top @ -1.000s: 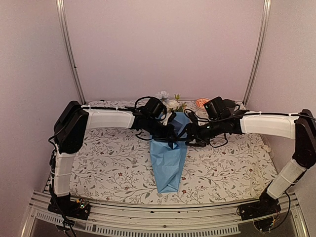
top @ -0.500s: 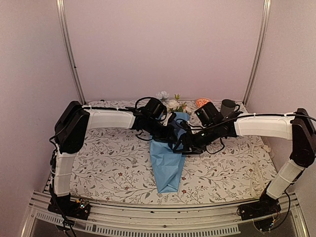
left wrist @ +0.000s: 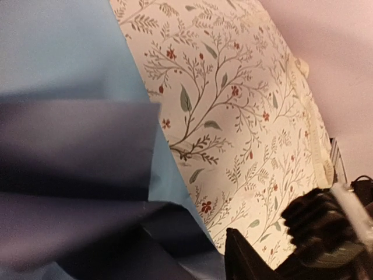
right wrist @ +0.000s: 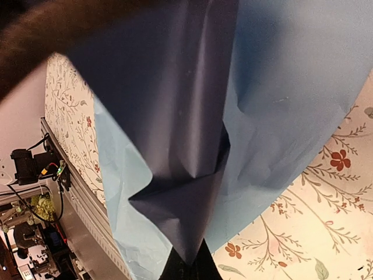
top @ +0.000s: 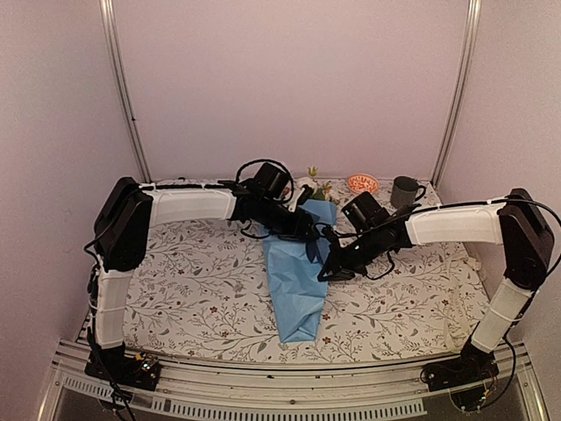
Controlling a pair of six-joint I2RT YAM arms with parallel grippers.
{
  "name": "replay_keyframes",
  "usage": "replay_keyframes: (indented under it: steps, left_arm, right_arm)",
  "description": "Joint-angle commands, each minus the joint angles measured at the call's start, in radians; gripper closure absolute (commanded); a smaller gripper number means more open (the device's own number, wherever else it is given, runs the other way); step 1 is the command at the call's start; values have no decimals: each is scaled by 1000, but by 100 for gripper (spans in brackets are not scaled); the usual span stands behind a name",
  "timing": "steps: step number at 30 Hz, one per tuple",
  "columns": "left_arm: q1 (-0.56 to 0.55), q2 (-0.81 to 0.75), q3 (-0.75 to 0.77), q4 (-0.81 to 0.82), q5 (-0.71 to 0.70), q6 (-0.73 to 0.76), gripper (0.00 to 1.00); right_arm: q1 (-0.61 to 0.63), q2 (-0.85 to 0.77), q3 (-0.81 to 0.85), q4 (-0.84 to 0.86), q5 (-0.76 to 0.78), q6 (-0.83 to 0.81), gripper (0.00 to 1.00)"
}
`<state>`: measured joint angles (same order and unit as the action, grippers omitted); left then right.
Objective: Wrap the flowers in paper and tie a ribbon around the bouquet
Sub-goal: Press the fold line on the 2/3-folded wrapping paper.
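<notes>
Blue paper (top: 296, 285) is already rolled into a long cone lying on the desk (top: 193, 289). The flowers (top: 307, 186) poke out of its wide far end, and its narrow tip points toward the arm bases. The wrapping looks mostly done to me, though the overlap seems loose. The ribbon still lies at the desk's right edge, so all the tying is left for you.

Your right end effector (top: 327, 274) is clenched on the paper. In its wrist view it pinches a pointed fold where the dark navy face turns out against the light blue. Your left end effector (top: 307, 233) sits over the cone's upper middle. It is opening, though its wrist view is mostly a blur of blue and navy.

The sheet is thin and matte, with sharp creases and fine crumples. Beneath it, the printed cloth (left wrist: 245, 105) is white with leafy sprigs and small red blossoms.
</notes>
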<state>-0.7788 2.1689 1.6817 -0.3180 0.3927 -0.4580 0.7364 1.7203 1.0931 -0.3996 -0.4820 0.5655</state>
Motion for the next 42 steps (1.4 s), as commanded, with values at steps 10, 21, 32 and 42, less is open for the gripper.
replay_keyframes:
  steps: [10, 21, 32, 42]
  left_arm:
    - [26, -476, -306, 125, -95, 255, 45]
    - [-212, -467, -544, 153, -368, 408, 62]
    - [-365, -177, -356, 11, -524, 572, 57]
    - [-364, -141, -328, -44, -445, 682, 55]
  right_arm:
    - [-71, 37, -142, 200, -111, 101, 100]
    - [-89, 62, -227, 358, -191, 208, 100]
    - [-100, 37, -289, 439, -178, 284, 85]
    - [-174, 28, -238, 428, -155, 272, 69]
